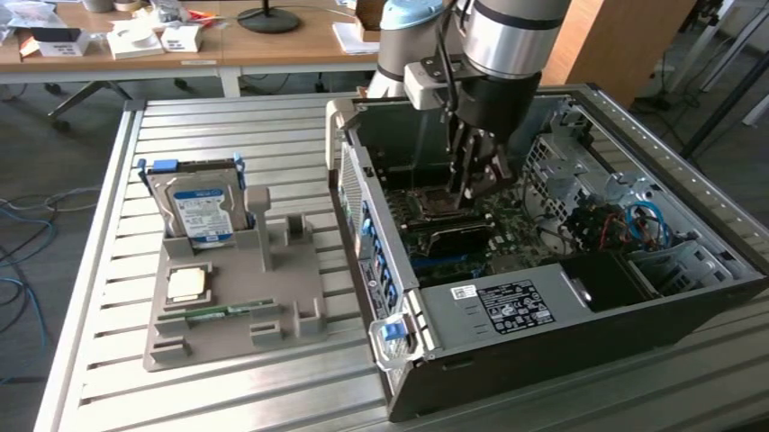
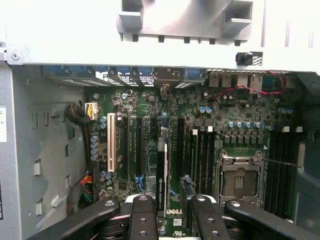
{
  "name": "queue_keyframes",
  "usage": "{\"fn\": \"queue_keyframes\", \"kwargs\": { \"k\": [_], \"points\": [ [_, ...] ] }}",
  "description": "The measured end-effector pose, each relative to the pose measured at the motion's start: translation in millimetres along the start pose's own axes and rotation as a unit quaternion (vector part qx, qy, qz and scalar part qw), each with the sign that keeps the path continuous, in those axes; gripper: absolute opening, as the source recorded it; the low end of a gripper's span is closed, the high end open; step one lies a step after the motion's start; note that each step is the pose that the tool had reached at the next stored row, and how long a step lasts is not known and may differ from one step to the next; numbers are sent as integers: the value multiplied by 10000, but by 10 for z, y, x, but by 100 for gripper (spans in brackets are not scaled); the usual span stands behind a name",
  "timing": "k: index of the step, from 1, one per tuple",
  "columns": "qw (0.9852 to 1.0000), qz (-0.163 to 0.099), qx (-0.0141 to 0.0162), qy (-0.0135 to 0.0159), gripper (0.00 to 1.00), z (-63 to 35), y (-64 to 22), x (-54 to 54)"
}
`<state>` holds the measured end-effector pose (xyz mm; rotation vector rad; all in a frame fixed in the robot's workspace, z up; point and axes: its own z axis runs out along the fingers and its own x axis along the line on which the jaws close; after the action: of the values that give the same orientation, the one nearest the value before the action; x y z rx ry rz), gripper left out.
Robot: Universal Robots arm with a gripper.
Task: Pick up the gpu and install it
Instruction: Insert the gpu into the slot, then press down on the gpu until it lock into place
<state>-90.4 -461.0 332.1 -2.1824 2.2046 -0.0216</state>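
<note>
Installation looks to be the step in hand: the end effector (image 1: 474, 184) hangs inside the open computer case (image 1: 673, 297), which stands toward the exterior view's right edge of the counter (image 1: 240, 396). In the wrist view the gpu (image 2: 162, 175) stands edge-on over the motherboard's (image 2: 150, 105) expansion slots, directly beneath the end effector. Whether it is gripped or merely straddled I cannot tell. Seating it calls for square alignment with the slot and a straight push.
</note>
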Motion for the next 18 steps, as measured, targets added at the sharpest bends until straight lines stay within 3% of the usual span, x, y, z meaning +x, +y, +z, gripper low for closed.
{"fn": "queue_keyframes", "kwargs": {
  "k": [15, 18],
  "points": [
    [10000, 0, 0, 0, 33, -3, 0, 0],
    [10000, 0, 0, 0, 25, -3, 0, 0]
  ]
}}
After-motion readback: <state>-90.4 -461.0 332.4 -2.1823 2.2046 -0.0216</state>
